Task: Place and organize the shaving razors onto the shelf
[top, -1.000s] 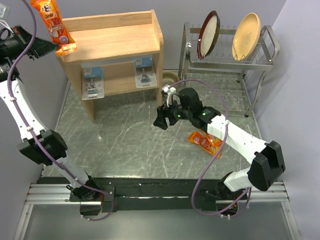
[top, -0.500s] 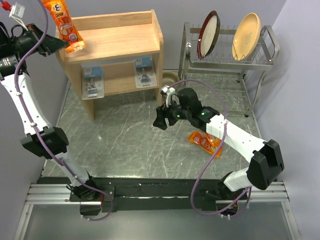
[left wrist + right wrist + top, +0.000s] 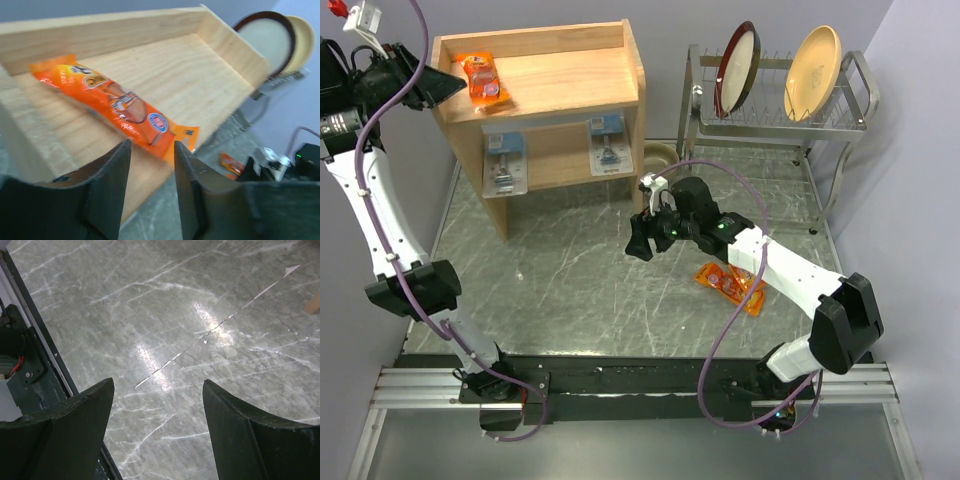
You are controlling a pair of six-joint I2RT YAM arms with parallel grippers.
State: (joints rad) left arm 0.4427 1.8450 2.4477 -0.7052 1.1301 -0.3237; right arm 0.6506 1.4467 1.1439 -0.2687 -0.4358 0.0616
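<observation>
An orange razor pack (image 3: 485, 82) (image 3: 115, 102) lies flat on the left part of the top tier of the wooden shelf (image 3: 570, 75) (image 3: 200, 75). My left gripper (image 3: 432, 88) (image 3: 151, 146) hovers at the shelf's left end, open, with the pack's near end just beyond its fingertips. Two clear blister packs (image 3: 505, 162) (image 3: 607, 144) stand on the lower tier. Another orange pack (image 3: 730, 283) (image 3: 231, 164) lies on the table to the right. My right gripper (image 3: 642, 240) (image 3: 157, 382) hangs open over bare marble with nothing between its fingers.
A metal dish rack (image 3: 780, 120) stands at the back right with a dark-rimmed plate (image 3: 735, 68) and a yellow plate (image 3: 812, 58). A small bowl (image 3: 660, 155) sits between shelf and rack. The arms' black base rail (image 3: 620, 375) runs along the near edge.
The left gripper carried the orange pack level over the top tier and opened; the pack now lies flat on the shelf. The right arm has barely moved.
</observation>
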